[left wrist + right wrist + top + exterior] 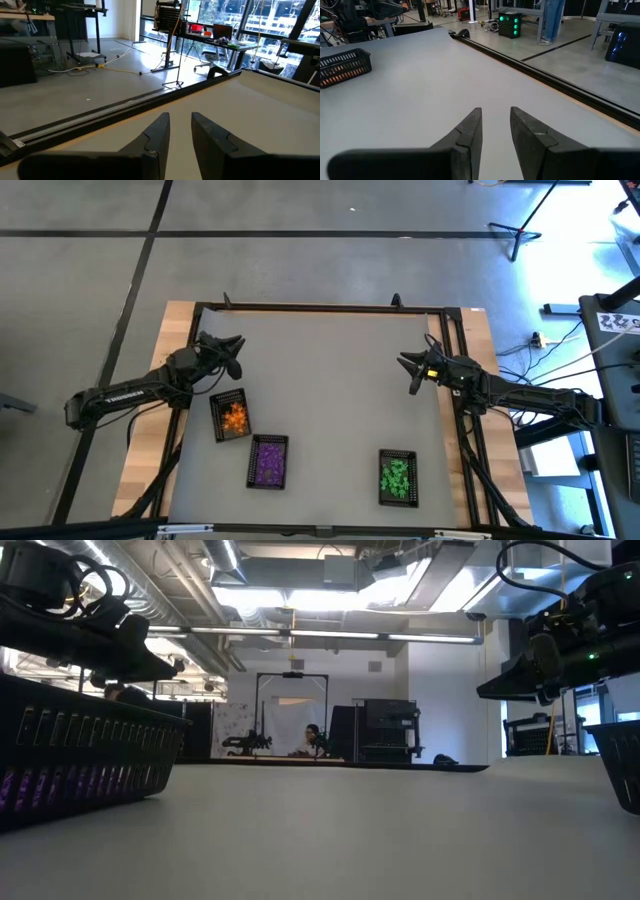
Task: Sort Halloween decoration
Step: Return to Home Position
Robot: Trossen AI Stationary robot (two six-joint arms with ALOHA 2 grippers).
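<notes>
Dark left gripper [234, 351] and right gripper [408, 370] hover, fingers [155, 137] slightly apart and empty; tiny colourful plastic trinkets [268, 462] lie in black mesh trays [268, 438].

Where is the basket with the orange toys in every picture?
High view: orange basket, the leftmost of the three baskets.
Low view: no orange shows; the near basket on the left is the purple basket.
Left wrist view: not in it.
Right wrist view: orange basket, far off across the table.
Shared landmark: the grey table.
</notes>
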